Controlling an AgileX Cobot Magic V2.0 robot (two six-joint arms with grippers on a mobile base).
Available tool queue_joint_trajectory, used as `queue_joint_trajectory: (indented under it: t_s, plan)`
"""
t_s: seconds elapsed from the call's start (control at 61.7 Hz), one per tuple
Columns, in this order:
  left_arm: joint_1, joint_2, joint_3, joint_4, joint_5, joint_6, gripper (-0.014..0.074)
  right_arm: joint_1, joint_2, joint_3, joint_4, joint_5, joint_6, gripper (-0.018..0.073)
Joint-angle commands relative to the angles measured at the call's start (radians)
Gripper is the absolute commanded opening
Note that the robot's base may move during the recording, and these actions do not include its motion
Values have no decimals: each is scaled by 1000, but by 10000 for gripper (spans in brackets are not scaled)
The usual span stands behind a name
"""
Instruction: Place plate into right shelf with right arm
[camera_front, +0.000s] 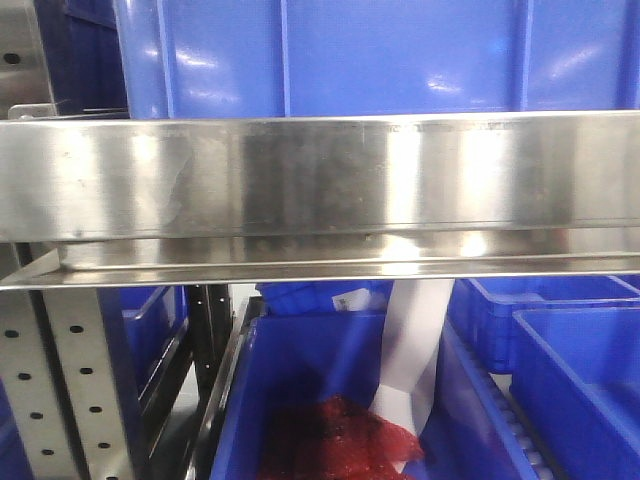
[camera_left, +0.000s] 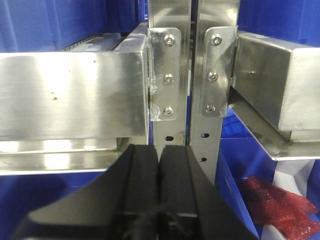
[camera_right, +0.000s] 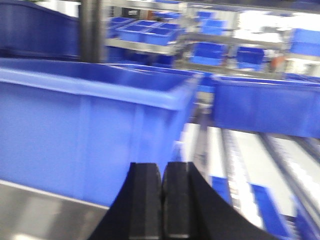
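Front view: a broad shiny steel rail (camera_front: 320, 190) of the right shelf (camera_front: 300, 262) runs across the whole frame. A big blue bin (camera_front: 380, 55) sits on top of it, touching the rail's upper edge. Below the rail, grey perforated uprights (camera_front: 60, 390) stand at the left. Lower centre, another blue bin (camera_front: 300, 390) holds a red crinkly bag (camera_front: 345, 435) w/ a white paper strip (camera_front: 415, 350) standing just beside it. More blue bins (camera_front: 560, 350) sit to the right, near each other.

Left wrist view: the left pincer (camera_left: 159, 190) is closed, black fingers pressed together w/ nothing between them. It sits near two perforated uprights (camera_left: 170, 65) w/ screwed corner brackets (camera_left: 217, 72), steel rails going off left and right. The red bag shows at lower right.

Right wrist view: the right pincer (camera_right: 162, 200) is also closed, pads touching, gripping nothing. Picture is blurred. A large blue bin (camera_right: 90, 135) is just beyond it on the left, resting on a steel surface (camera_right: 40, 212); another blue bin (camera_right: 265, 107) is farther right, w/ pale roller tracks (camera_right: 250, 160) between and below. Far shelves w/ more bins, too blurry for detail.

The plate: not visible in any view; can't tell where it is.
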Motion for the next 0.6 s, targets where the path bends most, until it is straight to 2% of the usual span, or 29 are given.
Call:
queue_joint_trajectory:
  t_s: [0.0,0.276,0.584]
  plan:
    - [-3,-11,8,-8,-83,-3,-47,-54,-3,42,-15,-158,-1,29]
    - [-3,-11,8,-8,-83,-3,-47,-171,-78,291,71,-310,-1,29]
    - [-3,-11,8,-8,-83,-3,-47,-207,-145,496,121,-466,-1,29]
